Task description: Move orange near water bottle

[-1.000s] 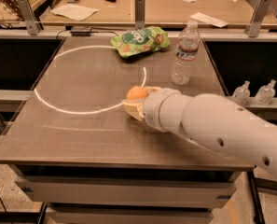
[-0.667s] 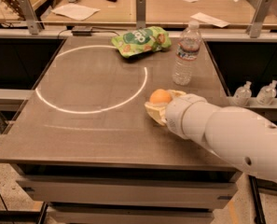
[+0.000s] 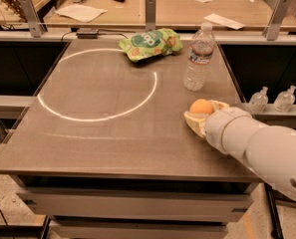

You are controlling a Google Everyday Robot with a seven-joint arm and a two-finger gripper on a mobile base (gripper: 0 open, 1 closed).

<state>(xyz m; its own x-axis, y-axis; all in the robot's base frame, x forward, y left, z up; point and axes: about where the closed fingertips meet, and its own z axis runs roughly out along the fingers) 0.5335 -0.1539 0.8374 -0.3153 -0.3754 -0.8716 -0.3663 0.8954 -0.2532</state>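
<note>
"Where has the gripper got to?"

"The gripper (image 3: 202,114) sits low over the right-hand side of the table (image 3: 112,148). It is at the end of the white arm (image 3: 257,148), which reaches in from the lower right."

"And its fingers?"

"The cream fingers (image 3: 191,121) are drawn in around the orange (image 3: 201,106), one to each side. The fruit is cupped between them with its top showing. Whether the orange rests on the tabletop or is held just off it cannot be told."

"How does it lie relative to the water bottle?"

"The water bottle (image 3: 198,59) stands upright on the table, behind the orange and near it. The two are apart, with bare tabletop between them."

"Anything else there?"

"A green snack bag (image 3: 150,44) lies toward the far edge, left of the bottle, overlapping the far side of a white ring (image 3: 87,119) on the surface. Two small pump bottles (image 3: 259,99) stand off the table to the right, beyond the arm."
</note>
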